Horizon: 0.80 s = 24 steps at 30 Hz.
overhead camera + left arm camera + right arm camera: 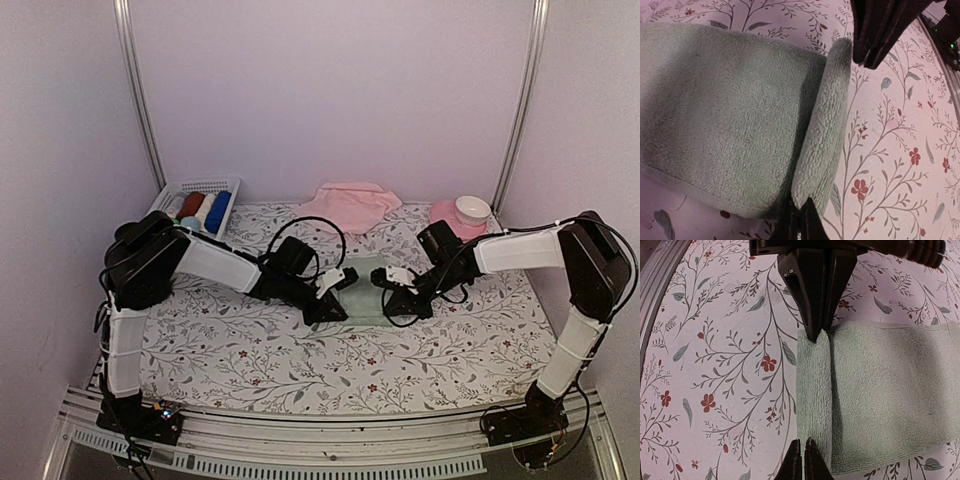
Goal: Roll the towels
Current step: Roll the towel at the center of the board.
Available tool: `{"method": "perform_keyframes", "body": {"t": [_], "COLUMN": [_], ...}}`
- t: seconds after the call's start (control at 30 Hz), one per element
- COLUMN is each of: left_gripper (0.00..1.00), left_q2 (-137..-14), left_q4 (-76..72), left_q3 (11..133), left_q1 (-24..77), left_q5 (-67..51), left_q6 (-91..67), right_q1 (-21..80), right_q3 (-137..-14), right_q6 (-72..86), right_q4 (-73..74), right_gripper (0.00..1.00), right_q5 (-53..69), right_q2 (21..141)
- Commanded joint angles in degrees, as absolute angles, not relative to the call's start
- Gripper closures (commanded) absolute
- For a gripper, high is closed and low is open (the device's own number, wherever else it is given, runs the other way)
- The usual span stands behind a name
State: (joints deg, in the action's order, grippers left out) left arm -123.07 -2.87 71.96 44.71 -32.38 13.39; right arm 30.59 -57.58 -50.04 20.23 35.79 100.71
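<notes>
The mint green towel (365, 306) lies flat on the floral tablecloth at mid-table, with its near edge turned over into a narrow roll (822, 125), which also shows in the right wrist view (814, 400). My left gripper (341, 297) is shut on one end of that roll (800, 216). My right gripper (388, 290) is shut on the other end (804, 452). Each wrist view shows the other gripper's dark fingers (875, 35) (815, 300) at the far end of the roll. The pink towel (350, 205) lies crumpled at the back centre, apart from both grippers.
A white basket (200, 185) at the back left holds rolled dark red, white and blue cloths. A pink saucer with a white cup (466, 211) stands at the back right. The metal rail of the table's near edge (320, 440) runs in front of the arm bases.
</notes>
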Motion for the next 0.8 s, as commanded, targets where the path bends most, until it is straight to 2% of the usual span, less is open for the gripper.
{"method": "perform_keyframes", "body": {"t": [0.0, 0.33, 0.43, 0.6, 0.77], "left_gripper": [1.0, 1.0, 0.96, 0.75, 0.33], "left_q2": [-125.24, -125.23, -125.09, -124.0, -120.31], "left_q4": [-0.62, -0.56, -0.61, -1.18, -5.3], "left_q3": [72.6, 72.6, 72.69, 72.02, 68.89], "left_q1": [43.69, 43.74, 43.72, 43.76, 43.79], "left_q5": [-31.73, -31.89, -31.93, -32.03, -31.33], "left_q6": [13.13, 13.15, 13.14, 13.21, 12.96], "right_q1": [30.45, 30.49, 30.43, 30.42, 30.42], "right_q3": [-59.57, -59.88, -59.78, -59.98, -60.29], "right_q6": [-48.41, -46.58, -45.61, -43.85, -42.93], "right_q4": [20.37, 18.23, 17.1, 15.19, 14.78], "right_gripper": [0.97, 0.97, 0.97, 0.97, 0.97], "right_q5": [36.47, 32.54, 30.5, 27.67, 26.31], "right_q2": [102.31, 104.62, 105.31, 106.45, 107.52]}}
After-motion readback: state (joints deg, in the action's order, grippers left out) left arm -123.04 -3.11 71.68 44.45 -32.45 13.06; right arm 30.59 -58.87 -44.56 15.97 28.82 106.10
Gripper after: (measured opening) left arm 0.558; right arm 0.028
